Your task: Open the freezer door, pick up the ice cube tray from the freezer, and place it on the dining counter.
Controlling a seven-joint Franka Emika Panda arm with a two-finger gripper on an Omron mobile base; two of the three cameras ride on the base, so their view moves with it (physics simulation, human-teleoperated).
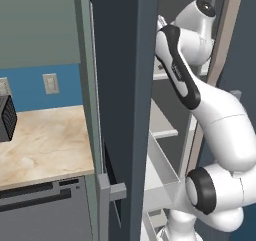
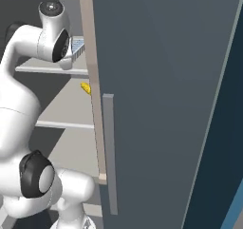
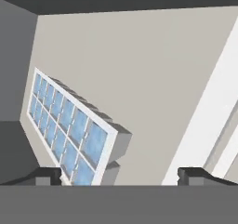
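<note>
Left base view: the white arm [image 1: 210, 115] reaches up and into the freezer [image 1: 167, 110], a tall narrow compartment with grey back wall and light grey shelves. The freezer door [image 1: 125, 100], a smooth slate-blue panel, stands swung out, seen almost edge on, with a pale bin on its inner face. To the left lies a beige marbled worktop [image 1: 45, 145] under a blue backsplash with a socket plate.

Right base view: the ice cube tray [image 2: 78, 45] peeps out as a small blue-celled corner on an upper shelf [image 2: 52, 70], just beside the arm's wrist. A small yellow item [image 2: 85, 88] lies on the shelf below. A plain slate-blue door [image 2: 166, 104] with a grey bar handle [image 2: 109, 154] covers the right.

Hand view: the pincer [image 3: 123, 175] is spread wide, its two dark tips far apart and holding nothing. The ice cube tray [image 3: 69, 128] lies flat on the pale grey shelf, its near end between the tips and close to the left one; whether they touch I cannot tell. It is a white rectangular frame, two rows of glossy pale blue cells, with grey blocky undersides at its near end.
</note>
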